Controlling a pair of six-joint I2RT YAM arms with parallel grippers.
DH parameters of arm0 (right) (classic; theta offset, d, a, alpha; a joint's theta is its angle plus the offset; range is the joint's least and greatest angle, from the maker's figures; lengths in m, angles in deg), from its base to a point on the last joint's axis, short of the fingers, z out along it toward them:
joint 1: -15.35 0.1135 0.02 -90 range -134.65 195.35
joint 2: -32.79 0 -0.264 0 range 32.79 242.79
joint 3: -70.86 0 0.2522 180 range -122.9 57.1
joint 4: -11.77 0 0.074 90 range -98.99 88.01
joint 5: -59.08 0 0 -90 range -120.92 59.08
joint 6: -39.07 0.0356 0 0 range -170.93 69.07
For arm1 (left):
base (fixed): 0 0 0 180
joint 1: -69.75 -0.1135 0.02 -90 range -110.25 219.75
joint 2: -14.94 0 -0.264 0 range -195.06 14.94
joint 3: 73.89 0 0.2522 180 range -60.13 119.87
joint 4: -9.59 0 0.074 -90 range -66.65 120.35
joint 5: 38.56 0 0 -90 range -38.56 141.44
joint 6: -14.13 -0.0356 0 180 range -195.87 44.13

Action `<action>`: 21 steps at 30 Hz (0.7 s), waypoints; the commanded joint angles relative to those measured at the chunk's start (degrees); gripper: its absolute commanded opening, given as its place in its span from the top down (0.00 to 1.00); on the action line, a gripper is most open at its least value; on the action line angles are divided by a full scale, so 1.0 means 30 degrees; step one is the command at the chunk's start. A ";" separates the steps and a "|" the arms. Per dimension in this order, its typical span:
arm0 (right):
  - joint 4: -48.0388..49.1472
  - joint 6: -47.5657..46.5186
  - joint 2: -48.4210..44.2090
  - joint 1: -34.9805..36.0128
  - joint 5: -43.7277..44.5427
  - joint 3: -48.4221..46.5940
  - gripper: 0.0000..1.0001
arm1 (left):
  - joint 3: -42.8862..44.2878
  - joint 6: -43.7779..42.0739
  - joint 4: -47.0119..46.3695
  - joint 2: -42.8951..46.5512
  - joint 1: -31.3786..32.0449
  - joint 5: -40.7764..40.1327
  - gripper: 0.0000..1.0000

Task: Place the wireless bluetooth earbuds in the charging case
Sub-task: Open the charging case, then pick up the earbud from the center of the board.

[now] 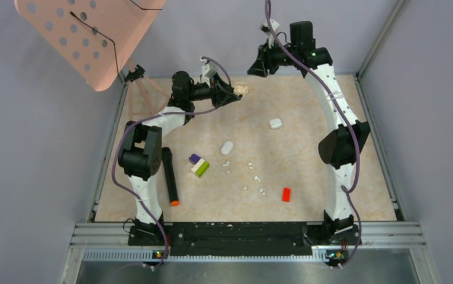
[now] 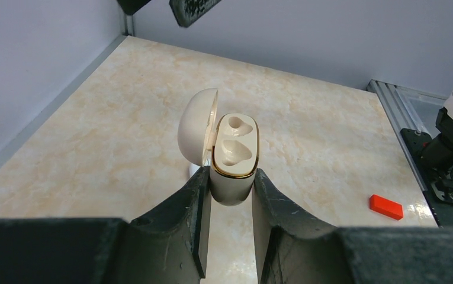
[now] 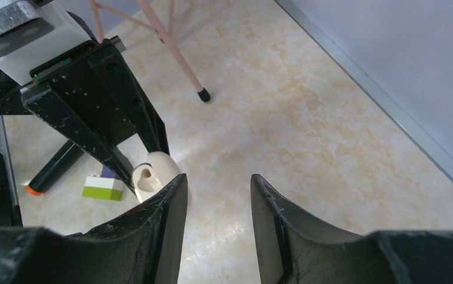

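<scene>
The left hand [image 2: 231,177] clenches only the base of the cream gold-rimmed pebble charging case [image 2: 234,148], held far beyond the red plastic brick [image 1: 286,194]; a push there could tilt it or slip it. Its long axis runs straight out from the hand, empty sockets facing the wrist camera, lid swung aside. The tiny white plastic earbuds [image 1: 262,191] lie on the desk [image 1: 295,154] near that brick; the right hand [image 3: 217,180] is spread, holding nothing

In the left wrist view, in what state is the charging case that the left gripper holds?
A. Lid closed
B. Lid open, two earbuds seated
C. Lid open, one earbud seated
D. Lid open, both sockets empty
D: the charging case clamped in the left gripper has its lid swung open to the side, and both sockets are bare hollows with no earbud in either.
</scene>
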 commanded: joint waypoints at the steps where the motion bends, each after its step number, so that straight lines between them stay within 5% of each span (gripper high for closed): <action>1: 0.1204 0.0765 -0.1676 -0.0781 -0.0287 0.0127 0.56 | -0.0068 0.0667 -0.0609 0.0323 -0.0511 -0.0442 1.00; 9: -0.0200 -0.6463 -0.5389 -0.1161 0.0041 0.8464 0.56 | -0.0771 0.0622 0.0501 0.1883 -0.1330 -0.0670 1.00; 14: -0.0167 -1.0619 -0.7241 0.0192 0.1917 1.4766 0.67 | -0.2458 0.1144 0.1171 0.3204 -0.2384 -0.1586 1.00; 21: 0.0249 -1.1265 -0.5792 0.1866 0.2392 1.6256 0.82 | -0.4522 0.1731 0.1280 0.4584 -0.2854 -0.2067 1.00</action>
